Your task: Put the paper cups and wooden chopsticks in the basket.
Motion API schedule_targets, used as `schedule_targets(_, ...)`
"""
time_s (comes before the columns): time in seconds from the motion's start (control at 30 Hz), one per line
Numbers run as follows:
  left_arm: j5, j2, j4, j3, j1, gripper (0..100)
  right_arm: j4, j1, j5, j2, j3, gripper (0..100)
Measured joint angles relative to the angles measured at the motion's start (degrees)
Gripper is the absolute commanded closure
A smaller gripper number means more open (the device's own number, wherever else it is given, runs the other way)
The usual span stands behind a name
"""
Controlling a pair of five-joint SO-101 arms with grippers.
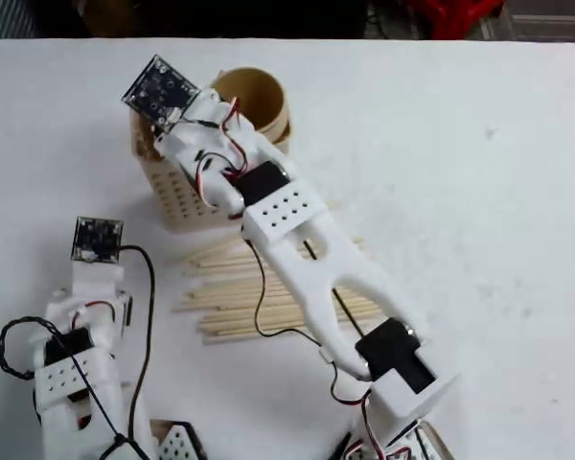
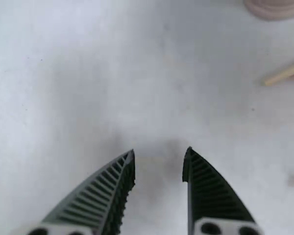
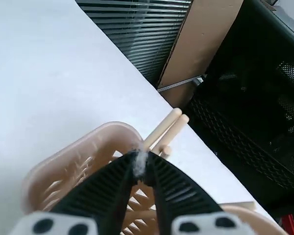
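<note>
A beige perforated basket (image 1: 177,196) stands at the table's far left, with tan paper cups (image 1: 257,98) nested together at its far side. My right gripper (image 3: 143,164) hangs over the basket rim (image 3: 78,152), shut on wooden chopsticks whose ends (image 3: 167,125) stick out past its fingertips. A loose pile of chopsticks (image 1: 230,307) lies on the table under the right arm (image 1: 307,249). My left gripper (image 2: 159,157) is open above bare table at the near left, with nothing between its fingers. A few chopstick tips lie off to its side.
The table is white, and its far edge (image 3: 152,93) runs close behind the basket. Beyond it stand a cardboard sheet (image 3: 201,44) and a black mesh crate (image 3: 255,112). Black cables (image 1: 144,326) loop beside the left arm (image 1: 77,355).
</note>
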Motion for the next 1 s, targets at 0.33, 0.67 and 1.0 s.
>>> schedule_targets(0.33,0.00,0.00,0.00,0.00,0.00,83,0.88,0.35,0.00,-7.74,0.00,98.2)
schedule_targets(0.67,0.00,0.00,0.00,0.00,0.00,83,3.43,0.18,0.00,-3.96,-0.18,82.7)
schedule_targets(1.0,0.00,0.00,0.00,0.00,0.00,83,3.78,0.26,0.00,7.38,-9.67,81.0)
